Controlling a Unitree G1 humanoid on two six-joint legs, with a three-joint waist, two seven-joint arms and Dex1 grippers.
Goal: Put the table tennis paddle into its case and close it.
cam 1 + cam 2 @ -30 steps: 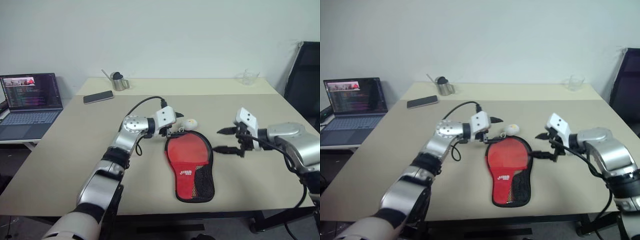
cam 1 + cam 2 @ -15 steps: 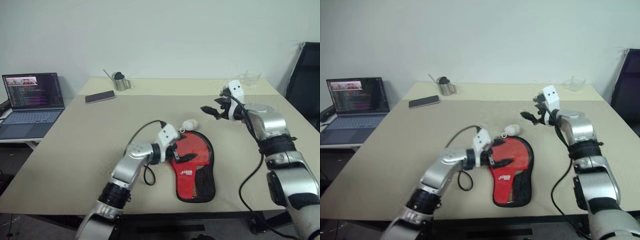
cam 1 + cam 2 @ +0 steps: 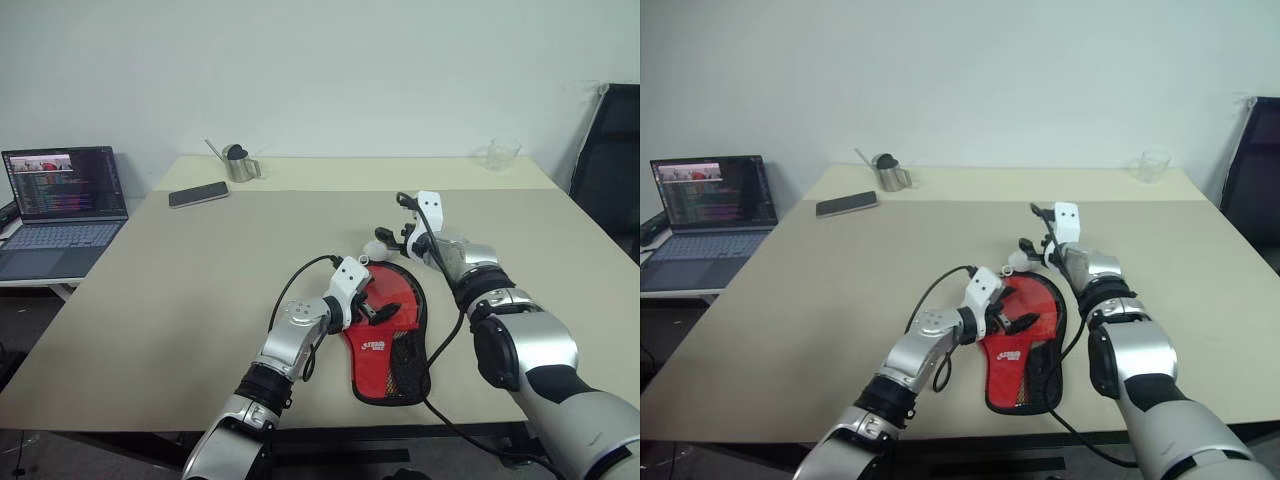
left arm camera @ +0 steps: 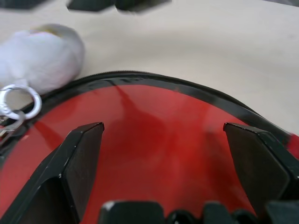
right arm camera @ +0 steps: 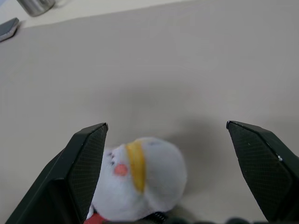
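At the far left, off the table's edge, an open laptop (image 3: 62, 205) sits on a lower surface with its screen lit. On the beige table (image 3: 180, 290), toward the far side, a dark phone (image 3: 197, 194) lies flat, and just beyond it stands a small metal cup (image 3: 238, 164). Nearer the middle, the left gripper (image 3: 372, 306) reaches over the round end of the case (image 3: 388, 330), its two black fingers (image 4: 79, 161) spread wide with the red surface between them; whether they touch the fabric cannot be told. The case lies flat with its red side up, black trim around the rim, white logo and mesh panel toward the handle end nearest the robot. The table tennis paddle cannot be picked out apart from the case's red face. A small white plush charm (image 5: 140, 179) with a yellow stripe and a pink dot rests on the table at the case's far edge, hooked by a metal ring (image 4: 18, 101) beside the zip. The right gripper (image 3: 397, 239) hangs just over this charm, jaws fully apart on either side of it and not closed on it. Far to the right, near the table's back edge, stands a clear glass (image 3: 497, 154), and a black chair (image 3: 610, 160) is at the right.
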